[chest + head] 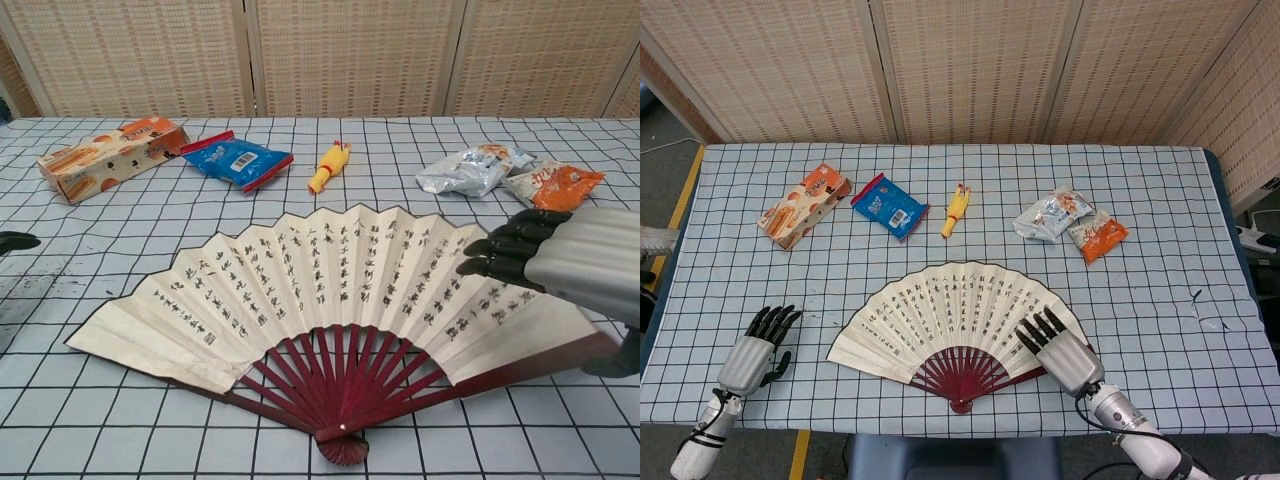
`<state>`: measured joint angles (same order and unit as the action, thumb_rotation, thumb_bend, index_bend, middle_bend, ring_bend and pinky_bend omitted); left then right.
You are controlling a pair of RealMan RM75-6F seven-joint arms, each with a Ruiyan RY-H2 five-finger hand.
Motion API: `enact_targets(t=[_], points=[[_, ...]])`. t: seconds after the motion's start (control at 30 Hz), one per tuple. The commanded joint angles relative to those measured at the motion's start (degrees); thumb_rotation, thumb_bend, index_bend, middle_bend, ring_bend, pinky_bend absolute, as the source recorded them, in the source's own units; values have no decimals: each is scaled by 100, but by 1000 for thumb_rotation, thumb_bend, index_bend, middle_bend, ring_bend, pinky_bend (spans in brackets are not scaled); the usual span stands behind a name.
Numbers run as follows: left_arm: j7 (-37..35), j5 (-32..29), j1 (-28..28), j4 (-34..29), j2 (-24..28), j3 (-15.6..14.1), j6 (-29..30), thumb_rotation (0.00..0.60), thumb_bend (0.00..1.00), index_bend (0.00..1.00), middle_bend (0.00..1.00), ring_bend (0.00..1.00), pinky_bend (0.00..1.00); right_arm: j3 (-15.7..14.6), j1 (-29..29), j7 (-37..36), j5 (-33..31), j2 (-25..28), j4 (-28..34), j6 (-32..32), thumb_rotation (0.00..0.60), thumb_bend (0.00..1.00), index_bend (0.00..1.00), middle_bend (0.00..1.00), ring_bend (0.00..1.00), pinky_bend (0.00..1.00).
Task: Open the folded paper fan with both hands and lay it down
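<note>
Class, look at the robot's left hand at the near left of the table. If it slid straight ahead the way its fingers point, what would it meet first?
Probably the orange snack box. The left hand points away and slightly rightward over bare checked cloth; the fan lies off to its right. Depth is uncertain.

Paper fan (958,316) spread flat at counter (1160,200) front; right hand (1068,354) over its right edge, left hand (748,354) apart at left; snack box (803,205), packets, toy chicken (956,210) behind

We see columns of black brush characters running down each fold of the open fan (330,270), too small for us to read. The blue packet (238,158) carries a white barcode label; the print on it is illegible to us.
</note>
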<state>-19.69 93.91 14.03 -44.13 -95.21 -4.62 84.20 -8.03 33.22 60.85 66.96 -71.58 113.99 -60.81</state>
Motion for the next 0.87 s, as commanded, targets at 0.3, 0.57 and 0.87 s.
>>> enact_targets(t=[0.3,0.57,0.87], points=[[-111,-17,-257,-3100,2060,50,580,600,515,0,0,0,41,56,-498,-1703,236,1162,599,-602,600,88,0,0,0,0],[1812,-410,-917,-4795,3266,-41,1057,599,506,0,0,0,36,-41,-2398,-4426,1730,1286,-1038,-3343,600,91,0,0,0,0],[2630,-288,-1063,-4594,2970,212,1333,518,435,0,0,0,21,152,-2666,-5408,1294,1387,-1820,-2892,600,93,0,0,0,0]])
